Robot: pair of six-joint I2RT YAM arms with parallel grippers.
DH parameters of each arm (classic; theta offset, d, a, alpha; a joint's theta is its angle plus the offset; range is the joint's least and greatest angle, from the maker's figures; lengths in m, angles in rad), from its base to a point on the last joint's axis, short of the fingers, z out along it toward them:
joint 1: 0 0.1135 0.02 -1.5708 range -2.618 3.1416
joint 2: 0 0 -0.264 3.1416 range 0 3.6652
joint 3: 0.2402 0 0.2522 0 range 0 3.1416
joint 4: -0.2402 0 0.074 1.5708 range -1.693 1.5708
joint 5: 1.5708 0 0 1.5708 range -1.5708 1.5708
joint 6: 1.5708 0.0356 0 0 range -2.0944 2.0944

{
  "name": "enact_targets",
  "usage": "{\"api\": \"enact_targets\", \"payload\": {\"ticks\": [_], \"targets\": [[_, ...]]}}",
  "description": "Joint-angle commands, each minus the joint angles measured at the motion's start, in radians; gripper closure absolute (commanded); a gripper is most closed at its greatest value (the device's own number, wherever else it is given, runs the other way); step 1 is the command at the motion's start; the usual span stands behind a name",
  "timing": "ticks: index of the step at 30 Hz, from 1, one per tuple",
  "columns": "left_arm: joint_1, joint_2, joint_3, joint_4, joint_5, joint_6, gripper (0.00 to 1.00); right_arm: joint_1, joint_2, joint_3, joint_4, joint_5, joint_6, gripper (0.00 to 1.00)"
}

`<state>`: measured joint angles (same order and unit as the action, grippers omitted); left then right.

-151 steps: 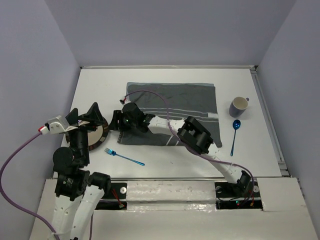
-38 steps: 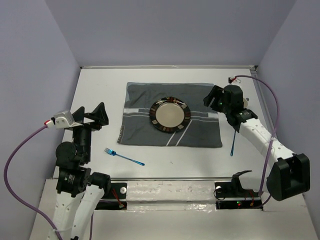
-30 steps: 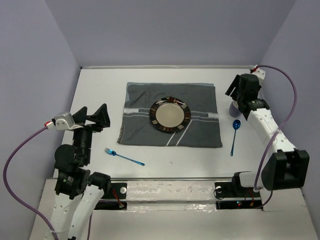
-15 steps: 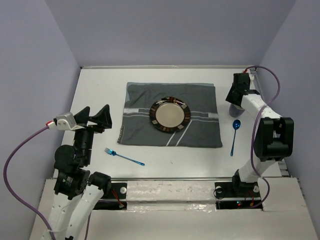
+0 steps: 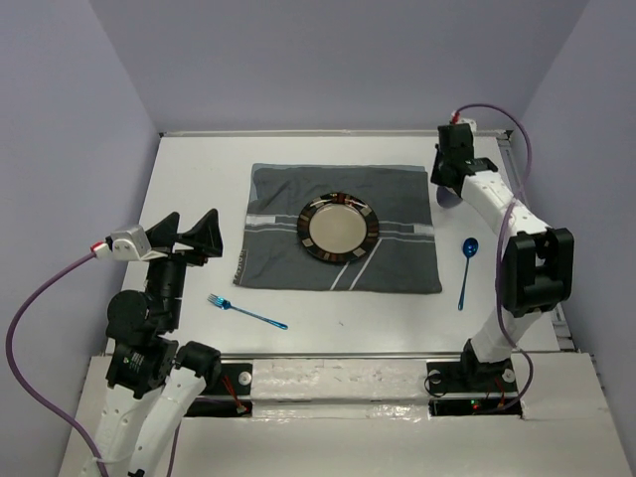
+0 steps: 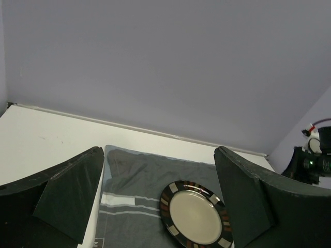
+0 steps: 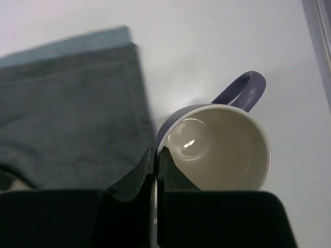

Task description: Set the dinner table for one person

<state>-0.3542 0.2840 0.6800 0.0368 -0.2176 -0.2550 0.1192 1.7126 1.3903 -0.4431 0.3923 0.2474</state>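
Toward the near edge, a blue fork (image 5: 246, 312) lies on the matte white bench (image 5: 199, 179), with the left hand (image 5: 189, 234) spread wide above its left side. Farther on, a blue spoon (image 5: 465, 270) lies right of a striped grey cloth (image 5: 397, 199) bearing a dark-rimmed plate (image 5: 339, 230). Beyond, the right hand (image 7: 155, 155) pinches the rim of a purple mug (image 7: 217, 144). Lavender walls (image 5: 328, 60) enclose the bench.

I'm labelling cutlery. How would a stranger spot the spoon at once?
Find the dark grey striped cloth on the white table. Just off its right edge lies the blue spoon, bowl toward the far wall. The other blue utensil, a fork, lies by the cloth's near left corner.
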Motion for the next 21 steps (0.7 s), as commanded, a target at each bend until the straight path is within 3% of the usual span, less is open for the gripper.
{"api": "enact_targets", "payload": {"ticks": [1, 8, 21], "targets": [[-0.006, -0.008, 0.016, 0.037, -0.002, 0.017, 0.01, 0.092, 0.037, 0.229, 0.051, -0.007, -0.092, 1.0], [-0.005, -0.002, 0.018, 0.038, 0.0, 0.019, 0.01, 0.132, 0.211, 0.452, -0.029, -0.076, -0.137, 1.0], [-0.006, 0.009, 0.015, 0.035, -0.012, 0.011, 0.01, 0.142, 0.378, 0.621, -0.118, -0.104, -0.187, 1.0]]}}
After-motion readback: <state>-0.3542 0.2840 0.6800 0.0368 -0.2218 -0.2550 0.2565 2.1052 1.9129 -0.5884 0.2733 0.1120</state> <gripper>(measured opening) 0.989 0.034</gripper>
